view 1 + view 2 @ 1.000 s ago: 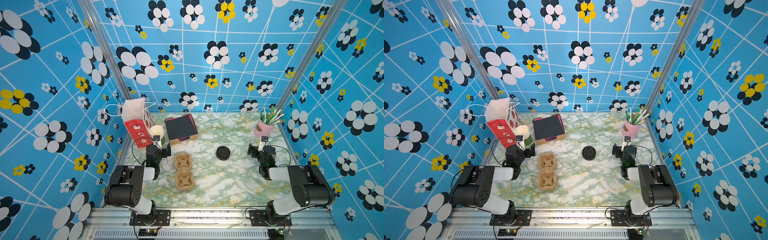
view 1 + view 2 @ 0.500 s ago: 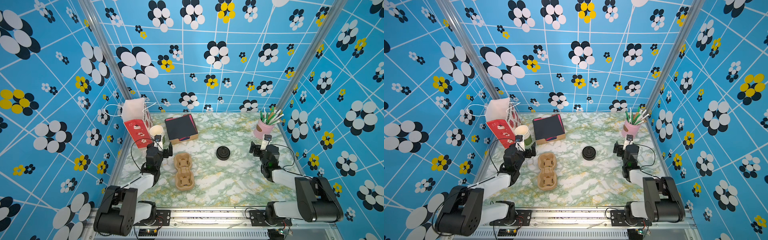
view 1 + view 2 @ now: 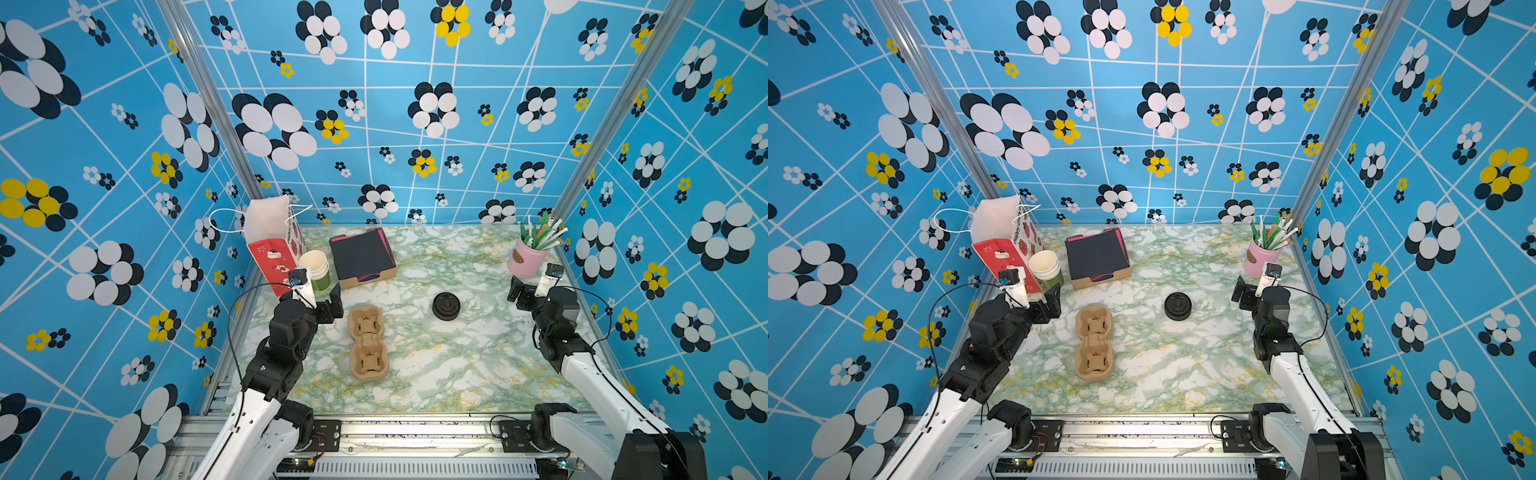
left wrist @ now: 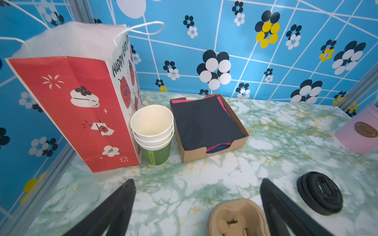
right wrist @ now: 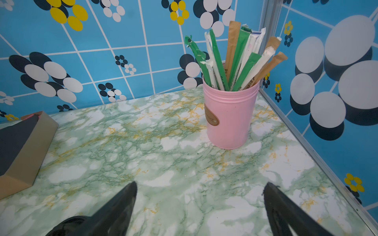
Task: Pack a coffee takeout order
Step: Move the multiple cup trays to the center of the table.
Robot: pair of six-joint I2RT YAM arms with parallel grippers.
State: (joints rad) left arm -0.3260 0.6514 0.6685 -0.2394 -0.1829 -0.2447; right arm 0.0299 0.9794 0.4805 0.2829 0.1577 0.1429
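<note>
The left gripper (image 4: 197,181), jaws spread and empty, is facing the white cup (image 4: 152,124), which is sitting just left of the napkin box (image 4: 192,156), close ahead. The lid (image 3: 445,306) is lying right of that box, nearer the open right gripper (image 5: 200,186).

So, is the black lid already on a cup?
No, the black lid lies by itself on the table, well apart from the stacked cups beside the red bag.
</note>
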